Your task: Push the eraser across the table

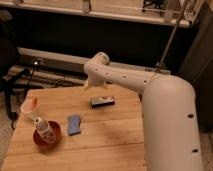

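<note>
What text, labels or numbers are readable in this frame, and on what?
None can be read.
eraser: white and red marks on top, too blurred to read.
bottle in the red bowl: no legible label.
gripper, above the far edge of the table, behind the eraser: no markings visible.

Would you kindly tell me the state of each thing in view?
Eraser: lying flat on the table, nothing touching it.
Gripper: at the table's far edge, behind the eraser, apart from it.
Blue pad: lying flat.
Bottle: upright in the red bowl.
Cup: upright by the left edge.
</note>
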